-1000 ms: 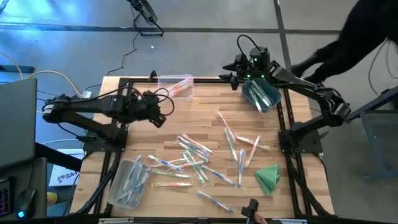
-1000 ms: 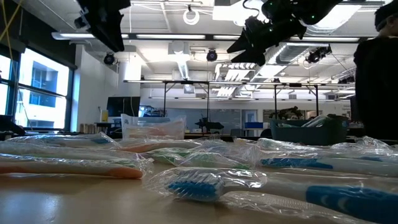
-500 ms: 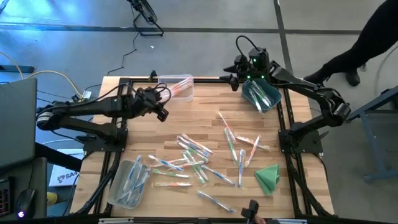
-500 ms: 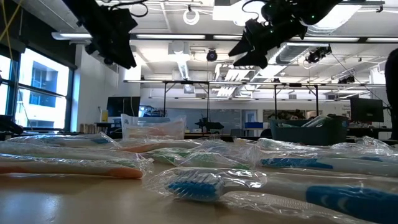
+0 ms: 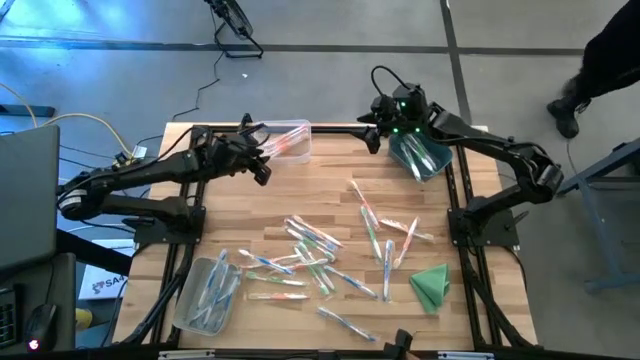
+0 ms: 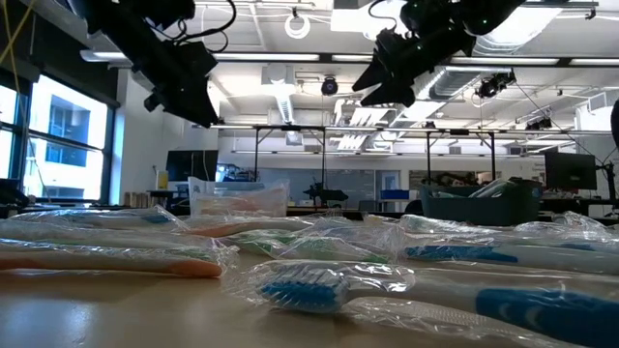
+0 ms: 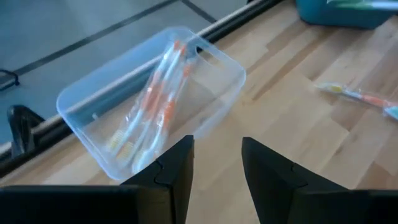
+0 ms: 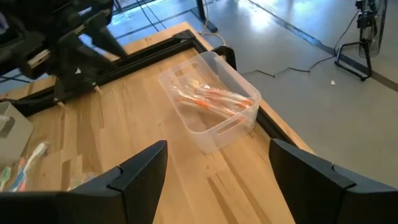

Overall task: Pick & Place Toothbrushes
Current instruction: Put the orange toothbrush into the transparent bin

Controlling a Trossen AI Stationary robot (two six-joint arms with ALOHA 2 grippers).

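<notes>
Since a moment ago my left gripper [image 5: 262,170], empty and part-open, reached the clear bin [image 5: 283,139]; wooden worktop [image 5: 300,190] stays strewn with toothbrushes [image 5: 310,255], right gripper [image 5: 372,133] wide.

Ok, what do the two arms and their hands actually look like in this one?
Both arms are dark, near-black jointed links with thin black cables looping off them. The left hand ends in two flat, blocky black fingers with stepped inner edges. The right hand has the same black fingers, and small green lights glow on its wrist. No markings or labels are legible.
</notes>
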